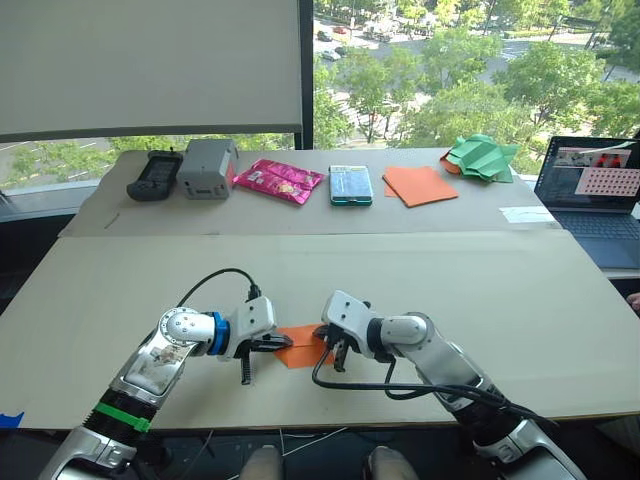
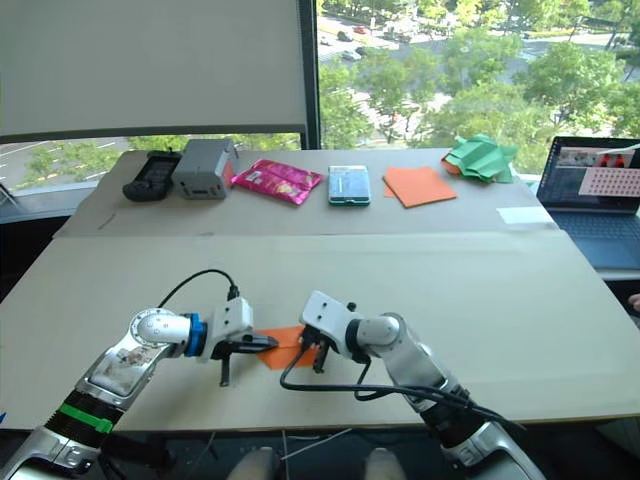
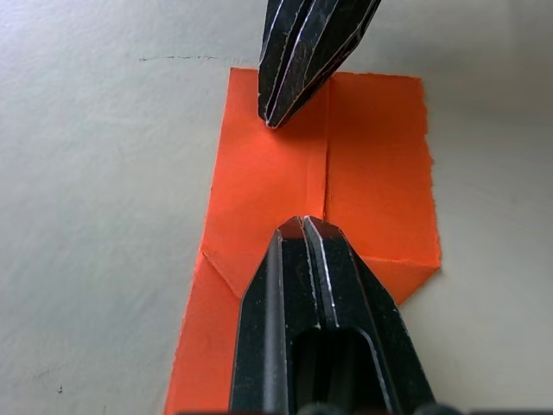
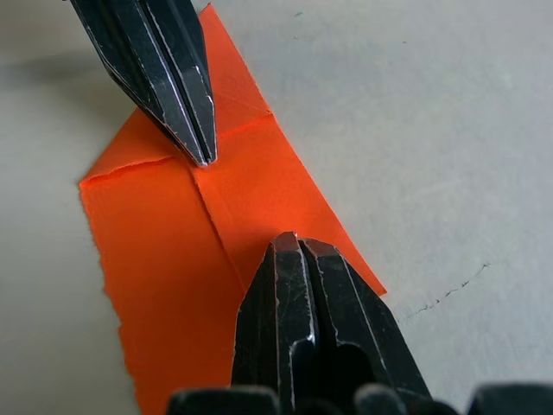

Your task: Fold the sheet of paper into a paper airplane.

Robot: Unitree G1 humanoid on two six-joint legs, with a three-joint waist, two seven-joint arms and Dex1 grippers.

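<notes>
The sheet of paper (image 1: pixel 301 348) lies flat on the table near its front edge. It is bright orange, with a crease down its middle (image 3: pixel 380 173) and a corner folded in. My left gripper (image 1: pixel 258 358) comes at its left side and stands shut, with both fingers over the paper. From the right, my right gripper (image 1: pixel 333 350) is also shut, its fingers (image 4: pixel 186 95) beside the crease. Neither gripper is closed on the paper. The paper airplane is not finished yet.
Along the back of the table stand a black device (image 1: pixel 154 176), a grey box (image 1: pixel 207 168), a pink packet (image 1: pixel 279 181), a teal case (image 1: pixel 351 184), smooth orange paper (image 1: pixel 419 185) and a green paper heap (image 1: pixel 482 157). A laptop (image 1: pixel 594 195) sits at the right.
</notes>
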